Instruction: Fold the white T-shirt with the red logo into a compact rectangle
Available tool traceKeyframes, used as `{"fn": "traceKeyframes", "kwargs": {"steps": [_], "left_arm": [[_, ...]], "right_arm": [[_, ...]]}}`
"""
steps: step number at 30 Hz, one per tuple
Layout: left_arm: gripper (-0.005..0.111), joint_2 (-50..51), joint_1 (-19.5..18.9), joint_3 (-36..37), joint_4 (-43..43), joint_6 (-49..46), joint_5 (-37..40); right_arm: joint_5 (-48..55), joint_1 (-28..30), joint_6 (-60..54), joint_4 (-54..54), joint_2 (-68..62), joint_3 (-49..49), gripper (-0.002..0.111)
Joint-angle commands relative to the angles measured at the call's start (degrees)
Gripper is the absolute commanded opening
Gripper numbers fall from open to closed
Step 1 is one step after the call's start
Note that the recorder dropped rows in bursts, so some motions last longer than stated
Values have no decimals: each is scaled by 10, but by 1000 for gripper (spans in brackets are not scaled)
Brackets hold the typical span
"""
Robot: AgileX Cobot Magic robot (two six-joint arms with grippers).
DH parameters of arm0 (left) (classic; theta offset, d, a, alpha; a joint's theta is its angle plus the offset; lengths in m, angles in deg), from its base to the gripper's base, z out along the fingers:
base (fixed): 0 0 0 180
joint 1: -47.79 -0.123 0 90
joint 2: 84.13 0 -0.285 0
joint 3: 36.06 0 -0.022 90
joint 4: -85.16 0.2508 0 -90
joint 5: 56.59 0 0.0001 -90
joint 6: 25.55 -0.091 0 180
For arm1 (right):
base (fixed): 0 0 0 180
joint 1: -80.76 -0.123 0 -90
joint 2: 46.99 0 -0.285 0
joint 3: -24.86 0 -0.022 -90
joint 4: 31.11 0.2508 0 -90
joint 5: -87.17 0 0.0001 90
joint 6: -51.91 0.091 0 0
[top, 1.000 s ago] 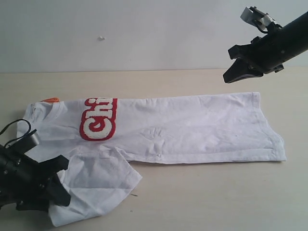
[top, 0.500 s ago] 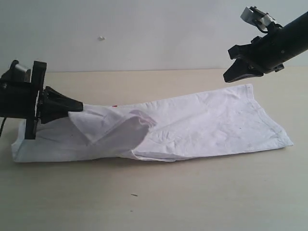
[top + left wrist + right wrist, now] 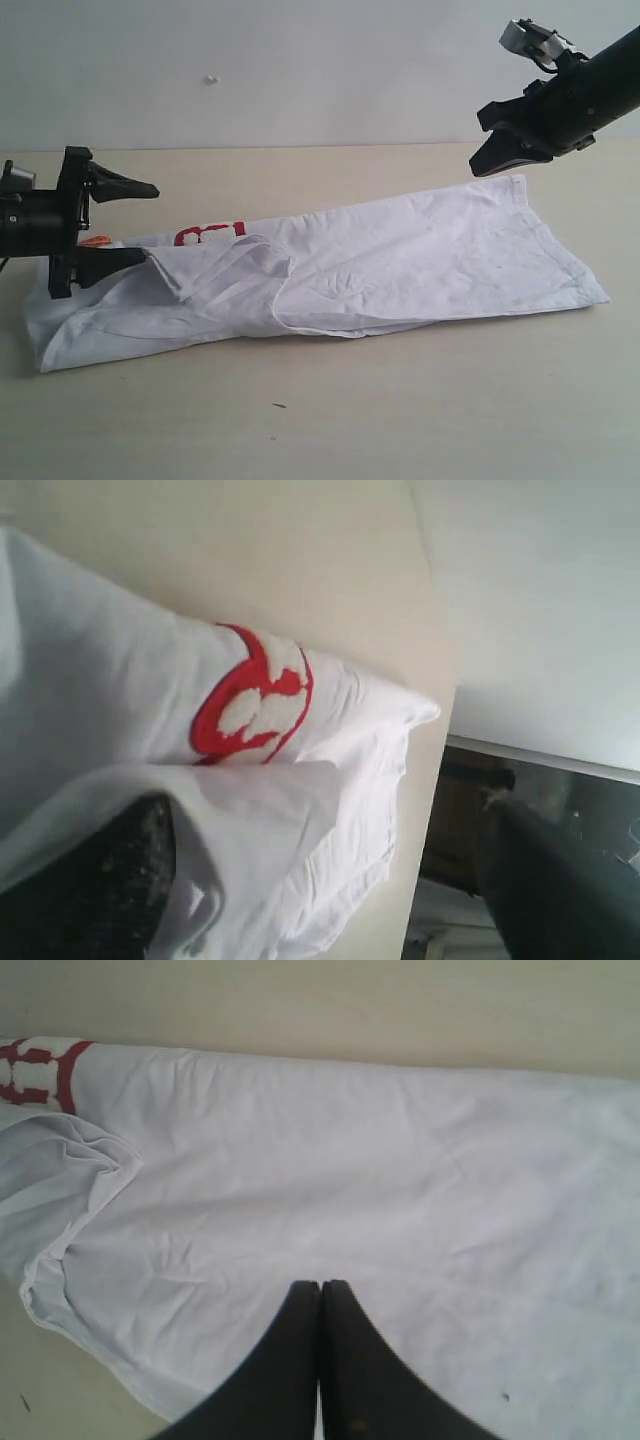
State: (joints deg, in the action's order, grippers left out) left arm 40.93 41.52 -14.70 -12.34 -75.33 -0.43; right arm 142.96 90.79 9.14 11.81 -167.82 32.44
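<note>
The white T-shirt (image 3: 400, 260) lies across the table as a long band, with one sleeve (image 3: 225, 270) folded over its body. Part of the red logo (image 3: 208, 235) and the orange neck tag (image 3: 95, 241) show at the left end. My left gripper (image 3: 140, 222) stands open at that end, and its lower finger (image 3: 110, 258) touches the sleeve cloth. In the left wrist view the cloth (image 3: 260, 820) drapes over one finger (image 3: 90, 890), beside the logo (image 3: 255, 700). My right gripper (image 3: 490, 160) hovers shut above the far right hem. Its closed tips (image 3: 320, 1286) hang over plain white cloth (image 3: 350, 1160).
The pale wooden table (image 3: 400, 410) reaches a white wall (image 3: 300, 60) behind. A small dark speck (image 3: 278, 405) lies on the table in front of the shirt.
My left gripper carried the sleeve from the near side up over the shirt body, then opened and let it drop there. The logo is mostly covered. The right gripper barely moved.
</note>
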Motion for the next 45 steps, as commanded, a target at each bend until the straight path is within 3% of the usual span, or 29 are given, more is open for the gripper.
{"fn": "traceKeyframes", "kwargs": {"steps": [1, 3, 7, 13, 17, 23, 26, 40, 45], "left_arm": [[73, -6, -8, -1, 0, -10, 42], [58, -6, -15, -1, 30, -10, 60], [1, -6, -27, -1, 116, -15, 93], [0, -10, -33, -1, 279, -4, 118], [0, -11, -29, 2, 328, 23, 67], [0, -11, 22, 5, 302, 27, -44], [0, -11, 51, 5, 250, 19, -87], [0, 8, 98, -55, 217, 46, -133], [0, 13, 105, -76, 127, 16, -114]], "right_arm": [[-1, -1, -4, -5, 9, 3, 0], [0, -1, -4, -4, 9, 3, 0], [1, -1, -4, -4, 9, 3, 0], [1, -1, -4, -3, 9, 3, 0], [1, -1, -5, 5, 9, 3, 0], [1, -1, -5, 8, 9, 3, 0], [7, -1, -5, 7, 9, 3, 0], [8, -1, -6, 8, 9, 3, 0], [10, -1, -6, 8, 9, 3, 0]]}}
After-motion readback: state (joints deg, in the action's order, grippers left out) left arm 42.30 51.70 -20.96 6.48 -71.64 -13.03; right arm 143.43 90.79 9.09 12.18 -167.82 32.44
